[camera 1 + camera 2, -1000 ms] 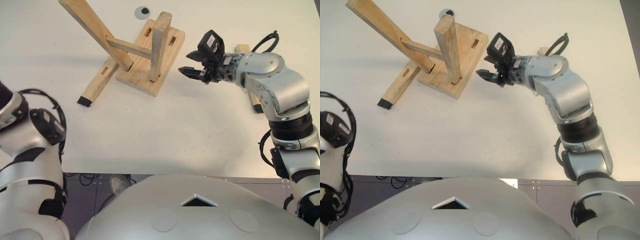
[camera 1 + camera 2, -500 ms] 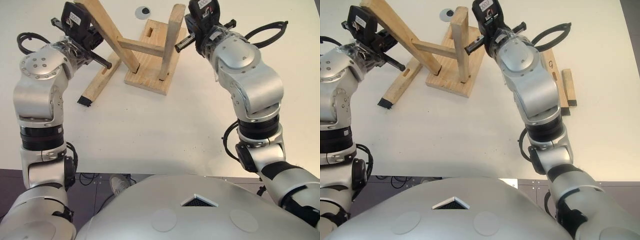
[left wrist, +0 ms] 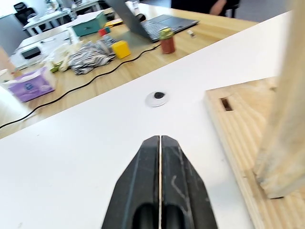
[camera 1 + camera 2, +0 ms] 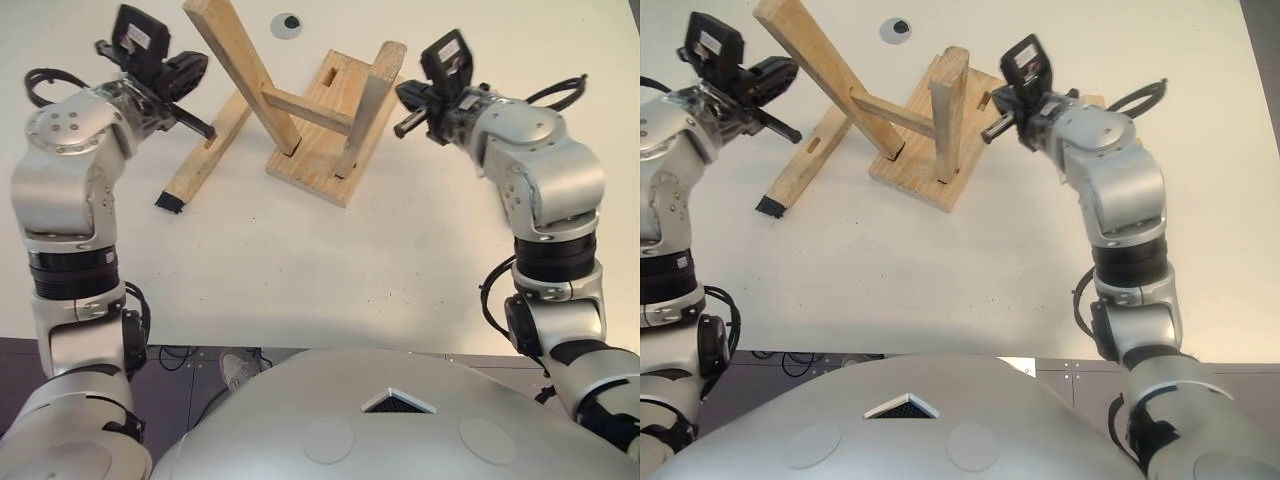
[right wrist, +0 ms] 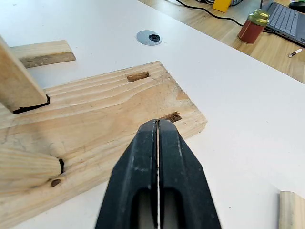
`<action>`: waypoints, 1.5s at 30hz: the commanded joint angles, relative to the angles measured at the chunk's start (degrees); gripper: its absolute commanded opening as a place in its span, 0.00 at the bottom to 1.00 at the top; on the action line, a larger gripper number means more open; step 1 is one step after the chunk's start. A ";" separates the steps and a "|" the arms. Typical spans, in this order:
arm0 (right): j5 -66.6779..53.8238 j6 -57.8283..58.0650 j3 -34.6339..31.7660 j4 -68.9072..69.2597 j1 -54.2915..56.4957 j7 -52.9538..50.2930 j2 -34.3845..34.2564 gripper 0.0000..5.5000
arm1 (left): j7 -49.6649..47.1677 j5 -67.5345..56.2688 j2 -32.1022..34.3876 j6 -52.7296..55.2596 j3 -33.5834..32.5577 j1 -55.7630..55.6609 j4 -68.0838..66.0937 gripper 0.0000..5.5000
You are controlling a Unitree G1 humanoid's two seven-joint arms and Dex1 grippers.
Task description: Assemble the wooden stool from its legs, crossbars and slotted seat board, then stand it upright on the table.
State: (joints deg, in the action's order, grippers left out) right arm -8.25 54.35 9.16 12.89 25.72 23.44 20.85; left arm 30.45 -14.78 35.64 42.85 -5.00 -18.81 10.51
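Note:
The slotted seat board (image 4: 318, 172) lies flat on the white table. One leg (image 4: 371, 105) stands upright in it. A second leg (image 4: 240, 70) leans steeply, joined to the first by a crossbar (image 4: 312, 110). A third leg (image 4: 205, 150) lies on the table against the board's left side, its black-capped end nearest me. My left gripper (image 4: 207, 132) is shut and empty, its tip just left of the leaning leg, above the lying one. My right gripper (image 4: 402, 127) is shut and empty, just right of the upright leg, over the board's corner (image 5: 186, 119).
A round cable grommet (image 4: 288, 22) sits in the table beyond the board. A loose wooden piece (image 5: 291, 210) lies by my right arm. The table's near edge (image 4: 300, 345) runs in front of me. A far desk holds a laptop (image 3: 162, 21) and clutter.
A second ago my left arm was up; it came down to the leaning leg. My right gripper went up to the upright leg's top, then dropped to its right. The assembly shifted right.

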 commanded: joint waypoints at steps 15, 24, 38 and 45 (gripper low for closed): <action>-52.86 -1.31 -15.45 6.19 13.15 -7.40 -19.42 0.00 | -2.24 0.71 -3.14 -3.27 0.53 -3.55 -4.44 0.00; -54.89 -2.17 -12.77 3.77 10.58 -8.04 -14.72 0.00 | -2.59 0.81 -3.39 -3.33 0.04 -2.74 -4.96 0.00; -27.33 -23.18 0.37 -14.80 4.32 -17.62 -1.09 0.00 | 1.58 8.14 4.79 4.34 10.14 2.63 -6.74 0.00; -6.29 -29.70 13.74 -20.52 1.42 -9.37 -0.77 0.00 | 13.19 5.64 12.89 8.45 16.94 7.67 4.93 0.00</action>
State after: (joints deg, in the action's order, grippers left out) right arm -18.47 25.65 20.31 -6.91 27.65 11.58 19.10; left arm 40.92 -8.08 46.51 50.01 10.19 -12.78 12.28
